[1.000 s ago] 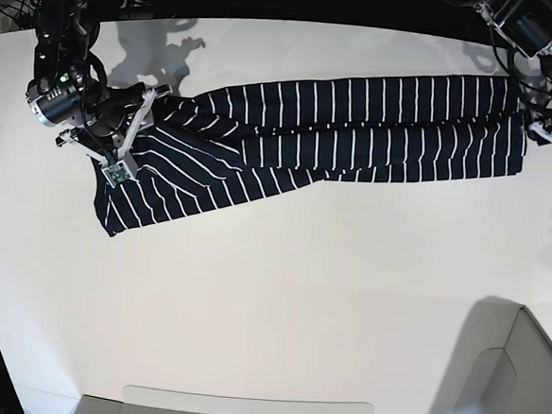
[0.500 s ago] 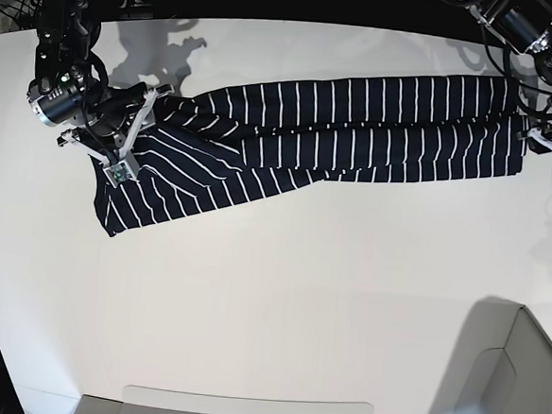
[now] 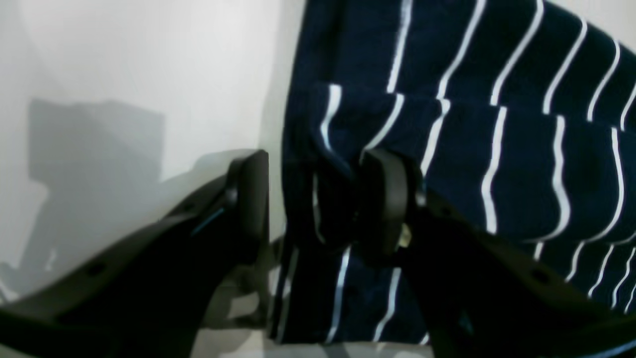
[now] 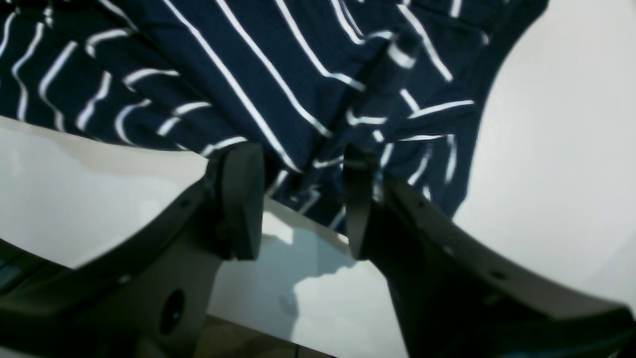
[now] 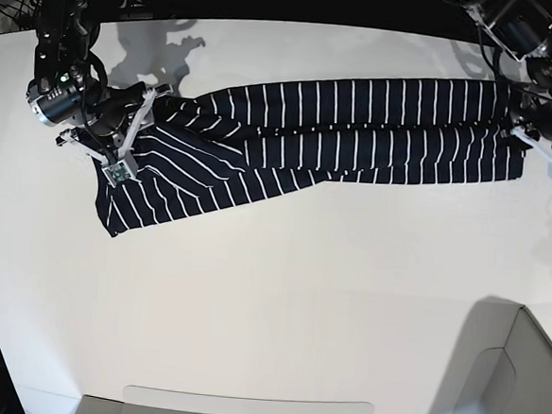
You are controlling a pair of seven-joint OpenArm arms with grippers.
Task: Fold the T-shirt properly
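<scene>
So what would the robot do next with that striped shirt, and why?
Probably close both grippers on the cloth. The T-shirt lies in a long band across the table. In the left wrist view, the left gripper is open with the shirt's edge between its fingers; in the right wrist view, the right gripper, also open, straddles bunched cloth at the other end. Neither has a grip yet, so lifting would come afterwards.

One striped shirt [image 5: 319, 134] lies stretched across one white table [image 5: 279, 302], running from about nine o'clock to three o'clock in the base view. Two robot arms are in view, each with one gripper: the left gripper [image 3: 313, 204] at about two o'clock, the right gripper [image 4: 298, 199] at about ten o'clock. Each gripper has two dark fingers [image 3: 385, 199].
</scene>
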